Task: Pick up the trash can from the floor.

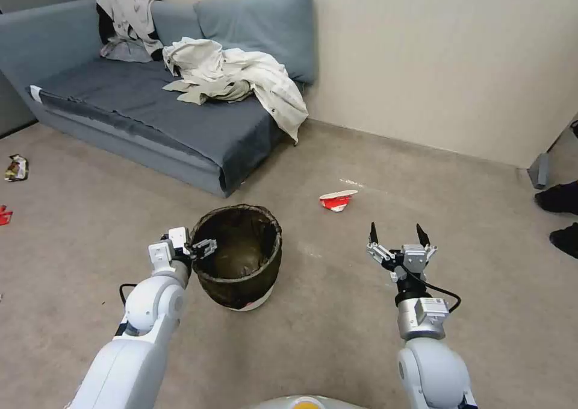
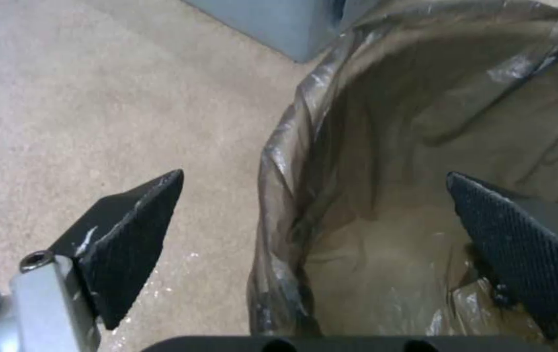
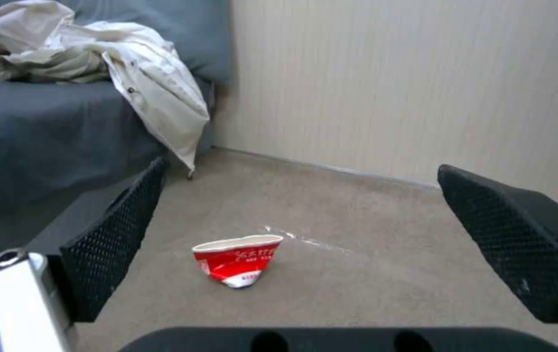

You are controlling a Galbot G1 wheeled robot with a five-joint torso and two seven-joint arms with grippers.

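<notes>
The trash can [image 1: 241,258], a small round white plastic bin lined with a dark brownish translucent bag folded over its rim, stands upright on the beige carpet-like floor [image 1: 90,228], just in front of the grey sofa [image 1: 150,102]. Your left gripper [image 1: 195,247] sits at the can's rim with its fingers spread and nothing clamped: in the left wrist view one black fingertip [image 2: 129,239] hangs outside the wall, the other inside the bag. If you close here, you may pinch mostly slack bag film, not the rim, and the can could slip or tip as it lifts. Empty and light, it may also skid from a sideways nudge. Your right gripper [image 1: 397,240] waits well apart from the can, fingers wide, with a crushed red paper cup [image 1: 337,200] beyond it.
</notes>
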